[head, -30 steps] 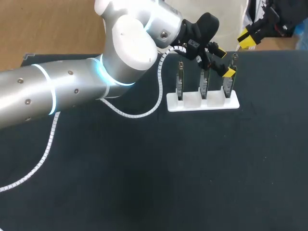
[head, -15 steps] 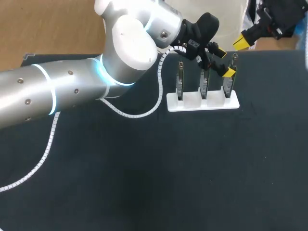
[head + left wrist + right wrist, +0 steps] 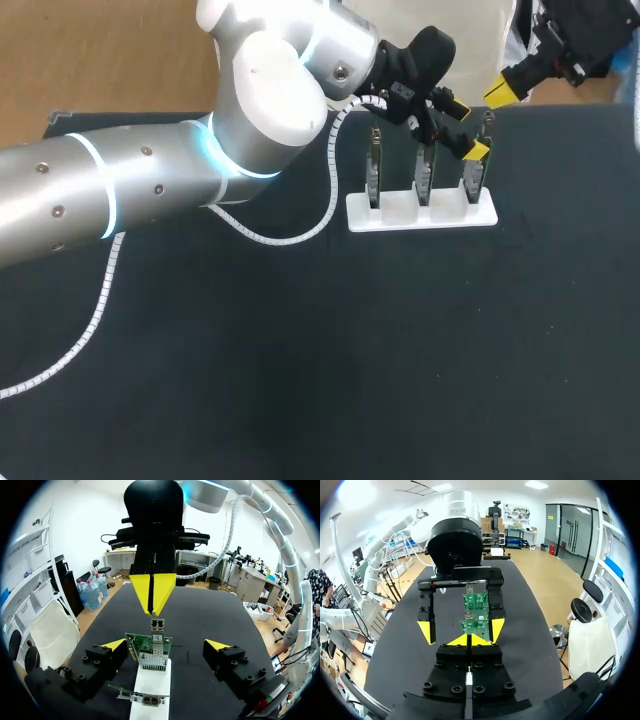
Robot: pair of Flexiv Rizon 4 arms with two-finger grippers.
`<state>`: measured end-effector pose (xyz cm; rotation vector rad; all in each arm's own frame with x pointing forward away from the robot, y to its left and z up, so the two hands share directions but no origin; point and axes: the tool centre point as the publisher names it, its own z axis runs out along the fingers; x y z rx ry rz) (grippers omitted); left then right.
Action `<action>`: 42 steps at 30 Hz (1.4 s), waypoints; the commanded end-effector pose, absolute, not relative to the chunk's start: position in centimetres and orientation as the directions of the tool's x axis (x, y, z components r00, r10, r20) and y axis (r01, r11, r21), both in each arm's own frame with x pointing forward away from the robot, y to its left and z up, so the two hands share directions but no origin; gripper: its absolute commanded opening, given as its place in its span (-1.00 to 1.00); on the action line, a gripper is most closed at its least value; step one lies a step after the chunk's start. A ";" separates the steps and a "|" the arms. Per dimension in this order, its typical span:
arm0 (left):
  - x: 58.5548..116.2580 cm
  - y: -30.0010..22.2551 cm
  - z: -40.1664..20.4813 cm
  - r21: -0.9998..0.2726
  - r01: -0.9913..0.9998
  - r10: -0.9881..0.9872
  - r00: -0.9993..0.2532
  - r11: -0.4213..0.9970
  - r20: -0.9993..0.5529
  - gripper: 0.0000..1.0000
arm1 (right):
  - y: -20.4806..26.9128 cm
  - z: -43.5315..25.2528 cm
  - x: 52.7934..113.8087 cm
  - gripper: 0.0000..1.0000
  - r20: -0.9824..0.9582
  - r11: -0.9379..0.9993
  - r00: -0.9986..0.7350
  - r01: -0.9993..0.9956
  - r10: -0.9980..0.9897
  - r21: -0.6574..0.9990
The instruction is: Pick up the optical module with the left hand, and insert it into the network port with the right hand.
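Table (image 3: pixel 300 380), black-topped, bearing a flat white plastic rack (image 3: pixel 420 212) near its far edge. Optical modules, three, slim green circuit boards with silver metal ends, standing upright in a row in the rack: first module (image 3: pixel 373 165) at the end nearer the left arm, middle module (image 3: pixel 424 170), end module (image 3: pixel 474 178) at the far end. Left gripper (image 3: pixel 468 129), black with yellow tips, on the silver left arm (image 3: pixel 120 190), spread wide astride the row; its fingers (image 3: pixel 114 645) stand apart from the end module on either side and touch nothing. Right gripper (image 3: pixel 503 90), yellow tips pressed together, just above the end module's silver head; contact cannot be told. Spiral-wrapped white cable (image 3: pixel 100 300) trailing from the left arm across the table.
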<state>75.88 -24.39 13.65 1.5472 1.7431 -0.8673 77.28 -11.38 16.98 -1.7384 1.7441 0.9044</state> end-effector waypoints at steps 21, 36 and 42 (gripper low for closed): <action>76.0 -24.5 13.7 -0.061 0.994 0.573 -0.101 0.088 -0.813 1.00 | -11.2 15.7 77.5 -1.00 -0.743 -0.027 -0.074 -0.992 -0.665 0.122; 76.0 -24.5 13.7 -0.061 0.994 0.573 -0.101 0.088 -0.813 1.00 | -11.1 14.6 77.4 -1.00 -0.735 -0.017 -0.098 -0.989 -0.671 0.147; 76.0 -24.5 13.7 -0.061 0.994 0.573 -0.101 0.088 -0.813 1.00 | -11.1 14.3 77.2 -1.00 -0.732 -0.015 -0.105 -0.988 -0.673 0.156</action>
